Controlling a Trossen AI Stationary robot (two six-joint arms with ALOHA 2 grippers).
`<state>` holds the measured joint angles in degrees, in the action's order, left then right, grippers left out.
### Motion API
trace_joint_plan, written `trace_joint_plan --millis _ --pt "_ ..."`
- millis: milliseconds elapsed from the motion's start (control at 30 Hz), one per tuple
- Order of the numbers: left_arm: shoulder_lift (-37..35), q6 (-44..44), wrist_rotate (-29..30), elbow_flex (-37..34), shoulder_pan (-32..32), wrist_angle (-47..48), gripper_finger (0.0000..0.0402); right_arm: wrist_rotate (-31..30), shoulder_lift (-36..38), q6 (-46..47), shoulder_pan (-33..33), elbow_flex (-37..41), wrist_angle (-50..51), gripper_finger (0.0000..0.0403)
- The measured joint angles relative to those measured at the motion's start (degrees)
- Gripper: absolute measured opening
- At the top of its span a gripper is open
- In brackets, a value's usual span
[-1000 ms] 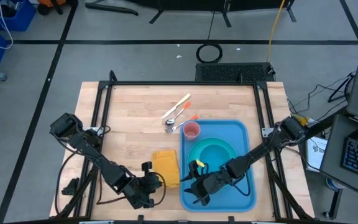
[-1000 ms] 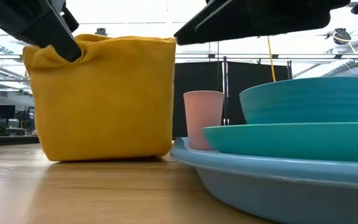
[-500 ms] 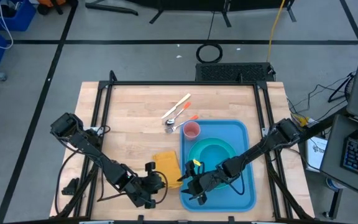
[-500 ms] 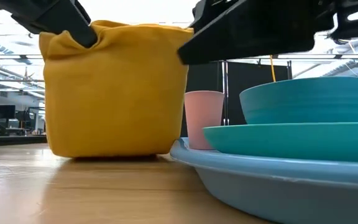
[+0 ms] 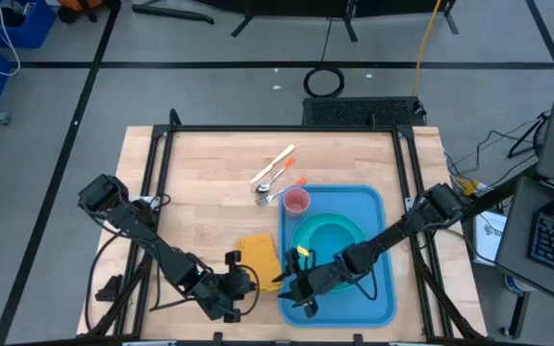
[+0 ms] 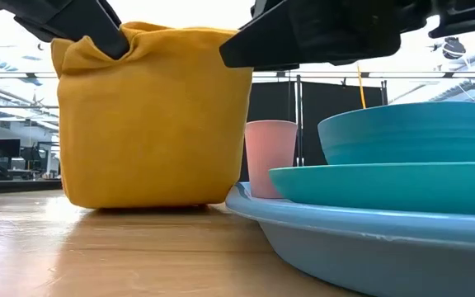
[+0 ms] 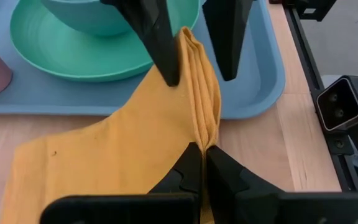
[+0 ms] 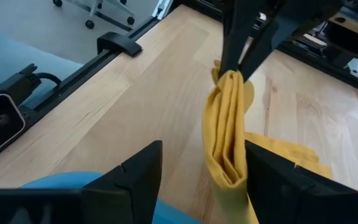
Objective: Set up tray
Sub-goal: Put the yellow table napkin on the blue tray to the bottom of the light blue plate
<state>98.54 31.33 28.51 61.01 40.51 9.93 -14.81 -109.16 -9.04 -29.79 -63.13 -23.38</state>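
Left gripper pinching napkin edge at table's 6 o'clock, right gripper spread around same fold, not closed. Tray at 4 o'clock holds plate, bowl, cup; napkin at 6, utensils at 12 left to load

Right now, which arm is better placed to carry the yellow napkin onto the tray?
Left. Its claw is shut on the raised napkin beside the tray; the right claw stands open around the napkin's far end, gripping nothing.
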Motion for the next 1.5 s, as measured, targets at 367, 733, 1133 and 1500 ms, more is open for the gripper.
trace_joint_plan --millis 367,733,1133,1500 --pt "0.0 -0.57 -0.04 0.0 0.0 -0.25 0.0007 0.07 0.0 -0.49 0.09 0.0 -0.27 0.0092" --pt "0.0 -1.08 0.28 0.0 -0.06 -1.12 0.0018 4.61 0.0 -0.88 0.55 -0.02 -0.17 0.0004" --pt "0.02 -3.92 0.55 0.0 -0.11 -4.47 0.0035 7.95 1.32 0.54 0.2 -0.04 4.18 0.0001" --pt "0.02 -5.79 0.07 0.0 -0.04 -4.81 0.0061 11.05 4.94 5.72 -0.72 0.04 15.33 0.0001"
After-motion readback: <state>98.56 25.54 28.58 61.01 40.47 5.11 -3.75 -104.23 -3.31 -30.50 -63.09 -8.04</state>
